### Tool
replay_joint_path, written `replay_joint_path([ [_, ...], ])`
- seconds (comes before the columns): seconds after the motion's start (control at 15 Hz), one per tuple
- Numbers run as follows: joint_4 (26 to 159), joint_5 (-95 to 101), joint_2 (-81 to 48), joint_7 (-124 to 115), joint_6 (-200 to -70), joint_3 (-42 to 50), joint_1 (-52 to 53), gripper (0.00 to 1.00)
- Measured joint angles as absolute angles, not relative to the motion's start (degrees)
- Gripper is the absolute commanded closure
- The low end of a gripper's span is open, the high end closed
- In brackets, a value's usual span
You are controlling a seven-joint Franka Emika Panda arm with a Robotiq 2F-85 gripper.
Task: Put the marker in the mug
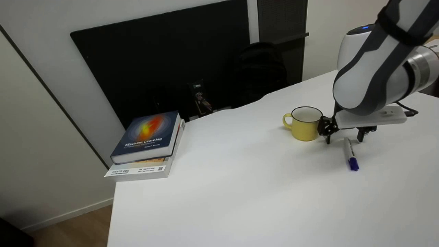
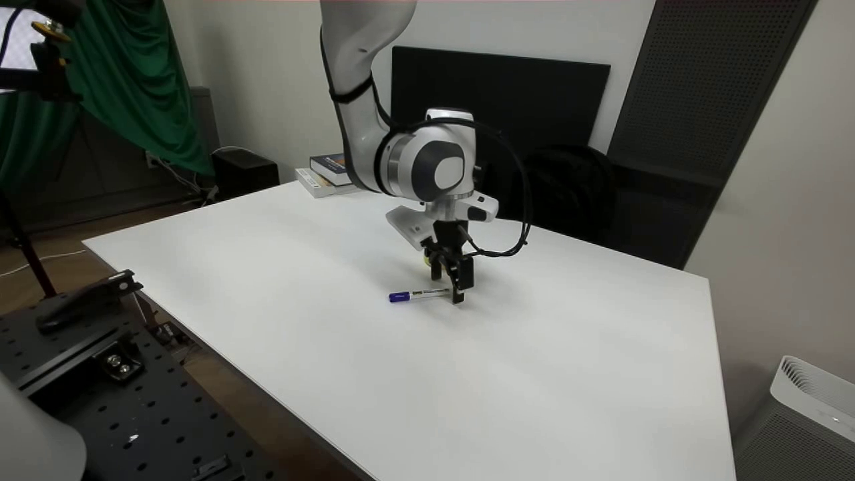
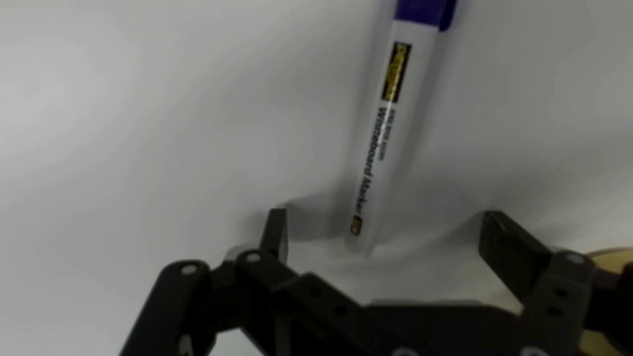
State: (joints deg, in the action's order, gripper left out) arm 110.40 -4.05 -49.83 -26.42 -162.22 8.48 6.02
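The claw [image 1: 344, 138] stands low over the tabletop [image 1: 223, 192], jaws parted, gripping nothing. Between them lies the plain end of the marker [image 3: 389, 133], which rests flat there, well in from the edges, with a gap on either side. The jaws seem set across the barrel so that closing would pinch it rather than push it along. That hold would be near the end, so the capped part may swing or droop when lifted. The mug [image 1: 304, 131] stands upright just beside the claw, nearer the edge along the board [image 1: 164, 58]; whether the two touch, I cannot tell. Its mouth faces up, which should let the marker drop in once carried across. The books [image 1: 147, 139] are stacked at a corner, likely to keep them out of the way.
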Motion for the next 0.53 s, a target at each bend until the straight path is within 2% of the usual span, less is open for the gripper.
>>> replay_joint_path([
  [0.2,110.41,-4.65,-49.85,-29.26,-162.21,8.7,7.46,0.0],
  [0.27,110.45,-4.69,-49.87,-30.17,-162.21,8.87,8.04,0.25],
  [0.33,110.46,-4.69,-49.91,-30.98,-162.18,9.1,8.63,0.26],
  [0.53,110.45,-4.7,-49.98,-33.1,-162.16,9.84,10.4,0.47],
])
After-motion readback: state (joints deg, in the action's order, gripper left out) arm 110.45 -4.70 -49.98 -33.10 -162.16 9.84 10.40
